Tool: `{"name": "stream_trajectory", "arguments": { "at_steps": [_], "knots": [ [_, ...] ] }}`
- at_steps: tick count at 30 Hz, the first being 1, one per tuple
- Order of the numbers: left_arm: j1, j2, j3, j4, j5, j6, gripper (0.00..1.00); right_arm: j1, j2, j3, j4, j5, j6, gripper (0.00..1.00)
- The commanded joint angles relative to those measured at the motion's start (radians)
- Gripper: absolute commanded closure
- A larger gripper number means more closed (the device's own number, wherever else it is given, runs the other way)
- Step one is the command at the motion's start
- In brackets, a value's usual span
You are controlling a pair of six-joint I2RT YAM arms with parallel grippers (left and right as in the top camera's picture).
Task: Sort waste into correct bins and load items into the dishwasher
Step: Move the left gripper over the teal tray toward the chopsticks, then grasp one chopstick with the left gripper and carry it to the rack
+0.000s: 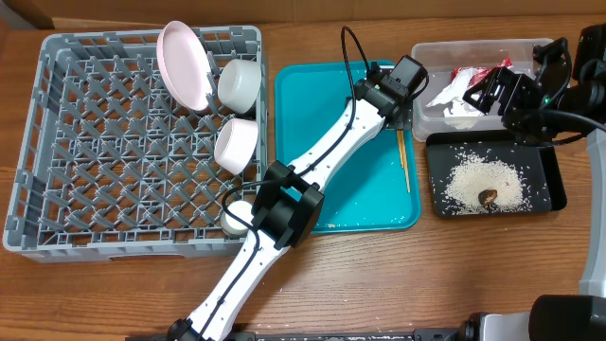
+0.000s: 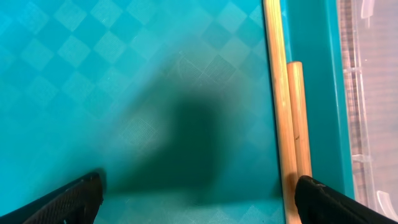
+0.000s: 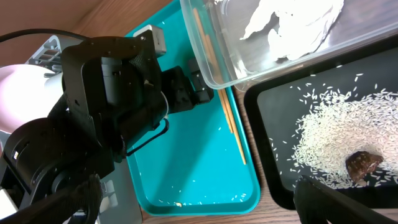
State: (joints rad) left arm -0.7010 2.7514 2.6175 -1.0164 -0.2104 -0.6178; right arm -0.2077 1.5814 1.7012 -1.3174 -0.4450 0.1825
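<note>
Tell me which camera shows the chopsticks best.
The left wrist view: both chopsticks lie close-up, side by side along the teal tray's right edge. Overhead shows only a thin line; right wrist shows them small.

My left wrist camera shows only the tips of the left gripper [image 2: 199, 205], low in both corners, and the chopsticks [image 2: 278, 93] run off the frame. The right gripper [image 3: 199, 206] is cropped the same way. Overhead, my left arm covers part of the cup [image 1: 230, 220]. The napkin [image 3: 292, 25] is cut by the right wrist view's top edge.
</note>
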Motion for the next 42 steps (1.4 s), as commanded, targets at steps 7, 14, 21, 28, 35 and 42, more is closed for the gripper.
{"name": "stream_trajectory", "arguments": {
  "at_steps": [7,14,21,28,35,42],
  "knots": [
    [-0.008,0.026,-0.099,0.072,-0.002,0.020,0.00,0.005,-0.001,0.000,0.006,0.000,-0.008,0.00],
    [-0.008,0.026,-0.114,0.077,-0.002,0.020,0.15,0.005,-0.001,0.000,0.006,0.000,-0.008,0.00],
    [-0.004,0.019,-0.108,0.059,-0.002,0.020,0.73,0.005,-0.001,0.000,0.006,0.000,-0.008,0.00],
    [0.008,0.018,-0.101,0.040,-0.002,0.020,0.96,0.005,-0.001,0.000,0.006,0.000,-0.008,0.00],
    [0.045,-0.075,-0.043,-0.080,0.001,0.028,0.96,0.005,-0.001,0.000,0.006,0.000,-0.008,0.00],
    [0.114,-0.317,-0.024,-0.219,0.133,0.187,0.96,0.005,-0.001,0.000,0.006,0.000,-0.008,0.00]
  ]
}}
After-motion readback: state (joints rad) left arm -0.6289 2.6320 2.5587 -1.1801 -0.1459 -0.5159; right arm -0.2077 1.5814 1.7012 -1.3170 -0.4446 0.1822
